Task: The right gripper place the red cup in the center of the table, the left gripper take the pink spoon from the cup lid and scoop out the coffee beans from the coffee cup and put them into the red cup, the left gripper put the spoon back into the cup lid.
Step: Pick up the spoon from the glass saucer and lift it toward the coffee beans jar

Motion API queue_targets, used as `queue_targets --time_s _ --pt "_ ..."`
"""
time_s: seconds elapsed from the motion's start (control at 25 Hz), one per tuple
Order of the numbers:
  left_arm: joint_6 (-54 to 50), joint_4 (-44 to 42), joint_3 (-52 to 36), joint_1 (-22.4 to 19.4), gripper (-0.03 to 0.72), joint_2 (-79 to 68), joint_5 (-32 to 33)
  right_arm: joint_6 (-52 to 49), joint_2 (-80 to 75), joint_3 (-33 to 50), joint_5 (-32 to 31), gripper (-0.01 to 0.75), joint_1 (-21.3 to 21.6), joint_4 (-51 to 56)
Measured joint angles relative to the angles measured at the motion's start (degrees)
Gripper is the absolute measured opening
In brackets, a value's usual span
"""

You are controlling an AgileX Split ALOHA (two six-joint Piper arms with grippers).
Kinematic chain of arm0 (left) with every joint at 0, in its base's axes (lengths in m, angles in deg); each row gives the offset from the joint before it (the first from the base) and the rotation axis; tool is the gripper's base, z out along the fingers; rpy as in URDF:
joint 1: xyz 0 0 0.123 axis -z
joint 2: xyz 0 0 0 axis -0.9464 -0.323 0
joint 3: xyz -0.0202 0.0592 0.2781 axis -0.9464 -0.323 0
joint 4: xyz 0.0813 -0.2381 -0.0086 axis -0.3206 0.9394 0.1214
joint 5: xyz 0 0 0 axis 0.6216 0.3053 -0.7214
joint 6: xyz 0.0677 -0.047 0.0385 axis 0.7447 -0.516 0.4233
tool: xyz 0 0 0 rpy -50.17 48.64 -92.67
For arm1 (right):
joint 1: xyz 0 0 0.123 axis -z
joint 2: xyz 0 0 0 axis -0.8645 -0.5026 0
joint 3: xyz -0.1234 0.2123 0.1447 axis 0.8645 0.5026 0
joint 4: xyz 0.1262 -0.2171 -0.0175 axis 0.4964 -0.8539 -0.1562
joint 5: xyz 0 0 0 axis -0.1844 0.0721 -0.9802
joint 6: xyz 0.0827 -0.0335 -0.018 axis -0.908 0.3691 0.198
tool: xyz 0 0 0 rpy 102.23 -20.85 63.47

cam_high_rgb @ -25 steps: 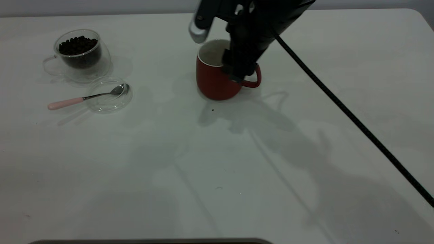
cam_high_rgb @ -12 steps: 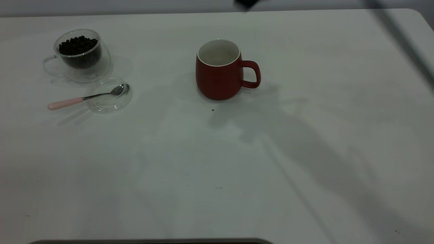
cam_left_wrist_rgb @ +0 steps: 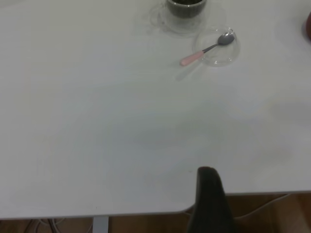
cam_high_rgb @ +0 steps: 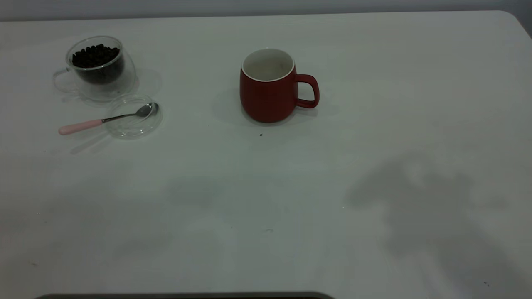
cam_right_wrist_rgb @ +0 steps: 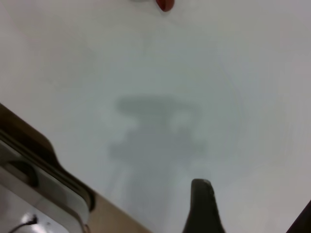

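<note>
**Op A:** I've got the right arm clear of the exterior view now — a second ago it was right over the red cup (cam_high_rgb: 268, 89), half a second ago only a dark scrap showed at the top edge, and now just a soft shadow falls on the near-right part of the surface (cam_high_rgb: 374, 62). The cup hasn't budged.

**Op B:** Same here. It stands upright near the middle, toward the far side, handle pointing to the view's right, white inside bare. What can't you make out?

**Op A:** Both hands. My left wrist view shows only one black tip of the left hand (cam_left_wrist_rgb: 210, 201) at the surface's edge; the right wrist view gives a single dark finger of the right hand (cam_right_wrist_rgb: 201, 206) above the shadow. Apart or together — I cannot tell for either. The red cup is just a sliver at that picture's border.

**Op B:** And the far-left group?

**Op A:** Unmoved. The coffee cup (cam_high_rgb: 101, 66) holds the coffee beans (cam_high_rgb: 95, 55), its handle to the view's left. Just in front sits the cup lid (cam_high_rgb: 134, 116). The pink spoon (cam_high_rgb: 106, 119) lies with its bowl in the lid, long axis running left–right, pink handle sticking out over the rim to the left.
</note>
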Motion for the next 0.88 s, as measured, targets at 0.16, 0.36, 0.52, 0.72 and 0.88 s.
queue_targets --time_s 0.16,0.36,0.52,0.72,0.88 --pt "0.0 0.0 0.0 0.0 0.575 0.0 0.0 -2.5 7.6 7.1 -0.7 0.582 0.0 0.5" --pt "0.0 0.0 0.0 0.0 0.575 0.0 0.0 -8.5 15.3 16.9 -0.7 0.587 0.0 2.9" --pt "0.0 0.0 0.0 0.0 0.575 0.0 0.0 -10.3 19.2 24.1 -0.7 0.586 0.0 3.0" --pt "0.0 0.0 0.0 0.0 0.575 0.0 0.0 -12.9 23.8 32.5 -0.7 0.586 0.1 3.2" --pt "0.0 0.0 0.0 0.0 0.575 0.0 0.0 -13.6 29.6 38.5 0.1 0.586 3.5 3.2"
